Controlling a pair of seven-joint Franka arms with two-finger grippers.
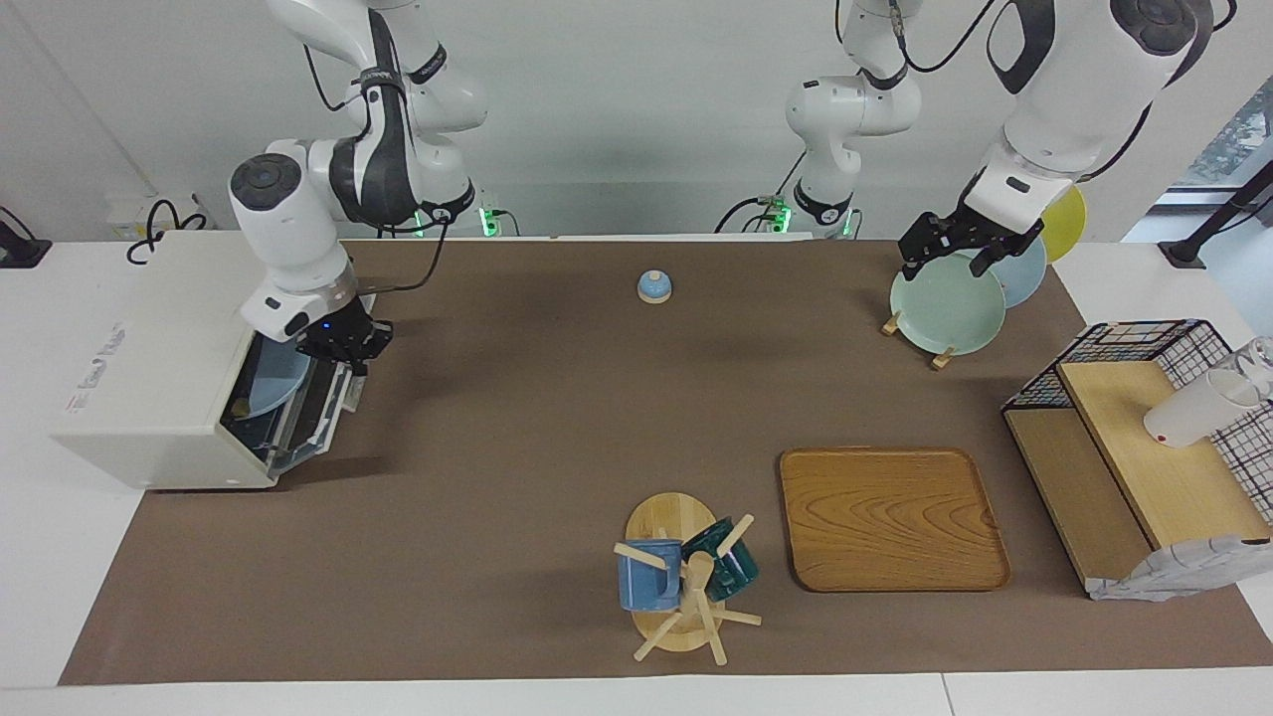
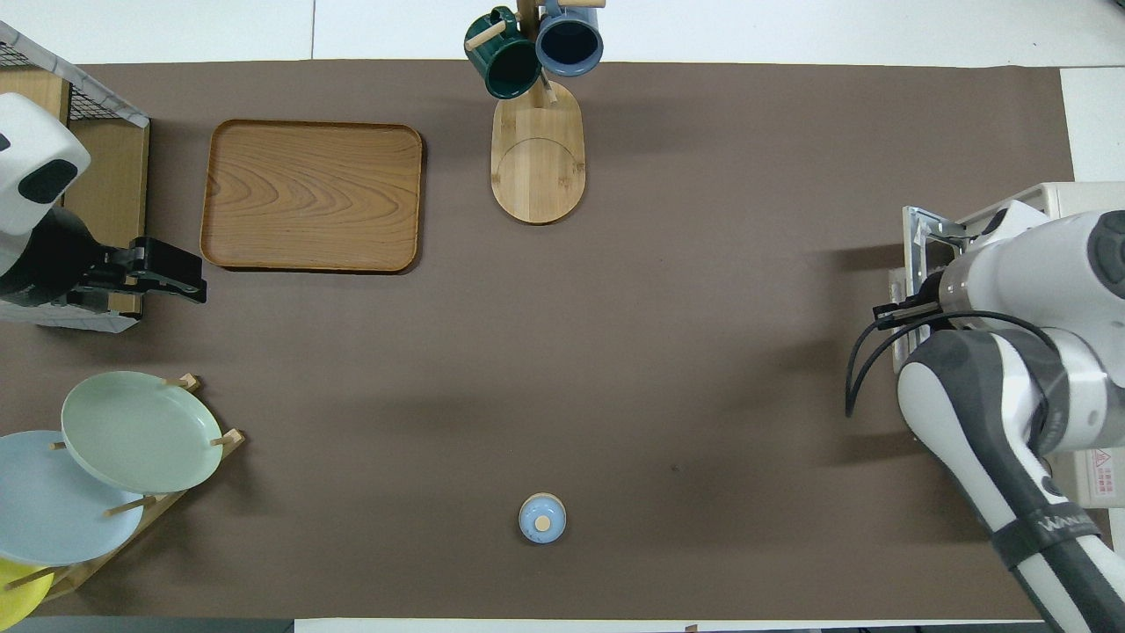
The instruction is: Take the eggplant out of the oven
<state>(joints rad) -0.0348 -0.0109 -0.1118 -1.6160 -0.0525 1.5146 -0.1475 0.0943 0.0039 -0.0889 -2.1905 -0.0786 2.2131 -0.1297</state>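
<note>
Gripping the top edge of the glass-windowed door [image 1: 316, 413], the right arm's jaws are pinched together on it at the right arm's end of the surface. That door belongs to the boxy cream-white toaster oven [image 1: 149, 378], and it stands partway down, tilted out from the oven's front at a slant, neither flat nor upright. From above, the right arm's wrist and forearm cover most of the door and the opening, so only a corner of metal frame peeks out.

Looking into the gap from across the room, I can see a round pale blue plate [image 1: 271, 383] lying inside the dark cavity, with a small brownish speck at its edge. The long dark eggplant itself I cannot make out; if it lies in there, the shadow and the slanted door hide it, so its colour, stem and lie are not something I can tell.

Over at the left arm's end, the left arm waits in the air beside the wooden rack of plates [image 1: 945, 308], its black jaws spread well apart and holding nothing.

Out in the middle of the brown mat [image 1: 497, 447] sits a small blue round knob-topped lid [image 1: 653, 286], well apart from the oven.
</note>
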